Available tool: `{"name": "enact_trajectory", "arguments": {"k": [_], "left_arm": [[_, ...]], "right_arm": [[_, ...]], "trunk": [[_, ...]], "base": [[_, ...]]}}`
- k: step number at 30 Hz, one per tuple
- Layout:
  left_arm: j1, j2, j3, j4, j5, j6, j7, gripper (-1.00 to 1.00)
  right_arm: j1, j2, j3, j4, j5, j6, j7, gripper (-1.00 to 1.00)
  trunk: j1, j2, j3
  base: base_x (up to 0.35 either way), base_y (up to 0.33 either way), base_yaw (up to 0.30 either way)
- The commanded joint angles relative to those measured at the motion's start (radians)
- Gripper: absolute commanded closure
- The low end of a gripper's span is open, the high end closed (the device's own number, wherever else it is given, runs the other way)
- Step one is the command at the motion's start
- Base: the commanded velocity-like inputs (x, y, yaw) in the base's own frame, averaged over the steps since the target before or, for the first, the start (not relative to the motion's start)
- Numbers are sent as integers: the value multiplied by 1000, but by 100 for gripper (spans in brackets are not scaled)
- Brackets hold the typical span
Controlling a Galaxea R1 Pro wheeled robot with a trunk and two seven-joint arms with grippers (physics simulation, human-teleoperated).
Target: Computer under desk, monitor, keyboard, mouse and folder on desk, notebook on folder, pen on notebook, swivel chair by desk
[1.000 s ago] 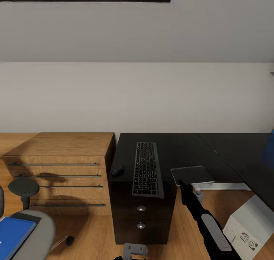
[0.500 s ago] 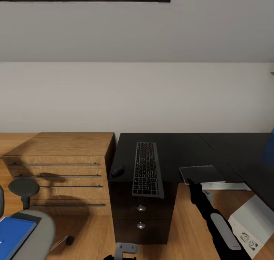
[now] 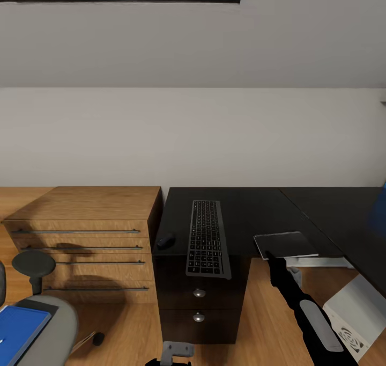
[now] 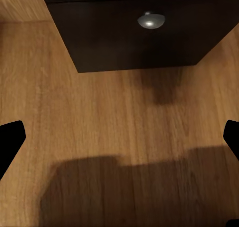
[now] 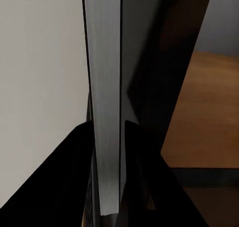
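Observation:
My right gripper (image 3: pixel 267 255) is shut on the near edge of the grey notebook (image 3: pixel 285 244), held flat at the front edge of the black desk (image 3: pixel 252 210). In the right wrist view the notebook (image 5: pixel 104 87) stands edge-on between the dark fingers (image 5: pixel 72 182). The keyboard (image 3: pixel 206 243) lies on the desk with the mouse (image 3: pixel 165 241) to its left. Down at the left, the blue folder (image 3: pixel 19 328) rests on the swivel chair (image 3: pixel 56 328). The computer (image 3: pixel 348 315) stands on the floor under the desk. My left gripper (image 4: pixel 119 137) is open above the floor. The monitor and pen are out of view.
A wooden dresser (image 3: pixel 86 232) adjoins the desk's left side. The desk's drawer unit with round knobs (image 3: pixel 199 293) faces me, and one knob (image 4: pixel 151 21) is close ahead of the left gripper. A blue shape (image 3: pixel 379 210) sits at the right edge.
My right gripper carried the notebook to the right along the desk's front edge, then nearly stopped. The left arm shifted slightly left.

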Motion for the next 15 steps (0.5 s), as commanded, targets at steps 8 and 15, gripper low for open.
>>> {"name": "enact_trajectory", "arguments": {"k": [8,15], "left_arm": [[0,0,-1,-2,11,1,9,-100],[0,0,-1,-1,11,1,9,-100]], "right_arm": [[-1,1,-2,1,-10,9,2,100],[-1,2,-2,2,-11,10,2,100]], "trunk": [[0,0,-1],[0,0,-1]], "base": [[81,60,0],[43,36,0]]}}
